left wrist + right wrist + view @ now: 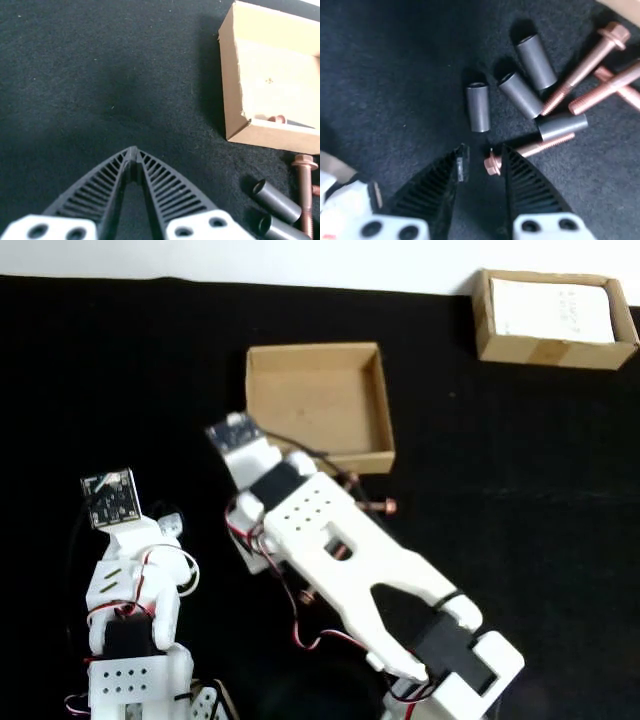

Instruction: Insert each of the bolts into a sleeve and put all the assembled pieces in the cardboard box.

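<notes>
Just outside the box (320,460), on the black mat (520,540), the parts lie loose, which is why the right arm (340,540) stretches across to that spot. The right gripper (484,159) hangs low with its jaws parted, one on each side of the head of a bolt (530,149). Nothing is pinched yet, and the stance looks like a set-up for a grasp at the head end. That bolt runs out alongside a sleeve (562,126), touching it; whether the thread is inside I cannot tell. Three more sleeves (520,94) and other bolts (585,65) lie just beyond, unjoined. The left gripper (132,156) is closed on nothing, parked over bare mat well off the pile, likely so as not to crowd the other arm.
</notes>
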You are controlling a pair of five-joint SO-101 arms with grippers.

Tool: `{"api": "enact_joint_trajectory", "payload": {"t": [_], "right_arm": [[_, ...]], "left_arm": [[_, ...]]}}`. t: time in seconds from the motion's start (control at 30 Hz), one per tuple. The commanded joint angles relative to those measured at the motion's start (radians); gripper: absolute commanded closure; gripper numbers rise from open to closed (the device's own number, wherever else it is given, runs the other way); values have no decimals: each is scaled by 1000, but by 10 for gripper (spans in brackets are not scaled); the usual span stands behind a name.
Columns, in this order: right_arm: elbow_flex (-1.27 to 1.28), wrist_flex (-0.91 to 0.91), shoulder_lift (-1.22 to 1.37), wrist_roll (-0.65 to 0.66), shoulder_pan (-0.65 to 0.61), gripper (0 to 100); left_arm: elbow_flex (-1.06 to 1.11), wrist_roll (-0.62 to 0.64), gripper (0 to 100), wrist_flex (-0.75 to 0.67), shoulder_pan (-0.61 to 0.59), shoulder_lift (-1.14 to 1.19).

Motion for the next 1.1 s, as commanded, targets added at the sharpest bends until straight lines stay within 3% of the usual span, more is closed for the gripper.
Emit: {"api": "enact_joint_trajectory", "payload": {"t": [0.0, 0.1, 0.27, 0.63, 1.07], "right_arm": [[27, -58, -1, 3, -10, 907], [30, -68, 1, 71, -15, 887], [33, -68, 5, 77, -30, 794], [-45, -88, 223, 11, -82, 793], [-177, -81, 394, 14, -25, 793]], "left_arm": [[22, -5, 987, 3, -10, -2], [22, -5, 986, 3, -10, -2], [22, -5, 986, 2, -10, -2], [22, -5, 986, 2, -10, -2], [22, -5, 986, 2, -10, -2]]}}
